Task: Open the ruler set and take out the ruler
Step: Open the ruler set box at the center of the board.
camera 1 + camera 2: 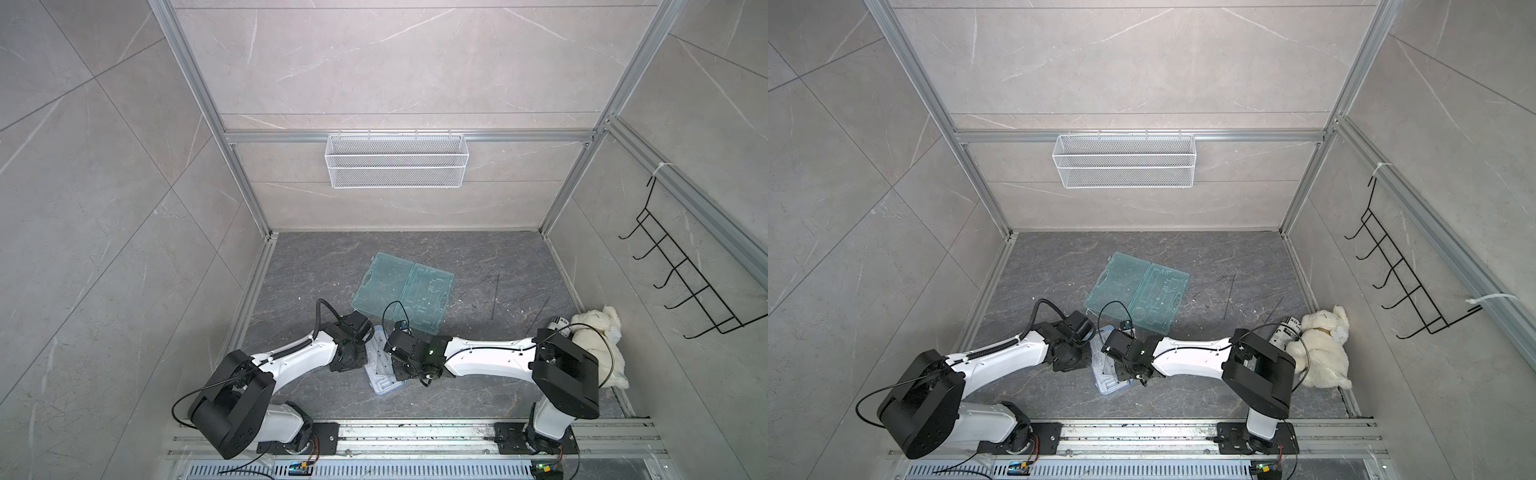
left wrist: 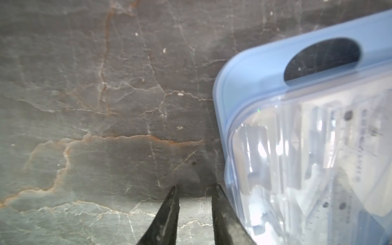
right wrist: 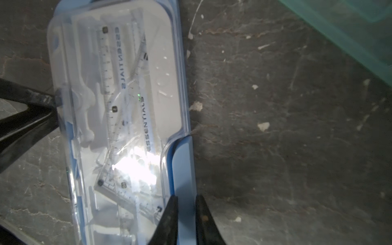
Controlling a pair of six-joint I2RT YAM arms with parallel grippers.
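The right gripper pinches the blue latch of the case, which lies flat on the table between the arms, ruler inside. The left gripper, narrowly spread and empty, sits against its side. If the pull is too hard, the case may skid or lift instead of popping open.

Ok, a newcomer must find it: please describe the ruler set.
Start at the dark floor, midway along the front rail. The ruler set lies beyond it, nearer than the green case. Unlike that open case, it is clear with a blue rim.
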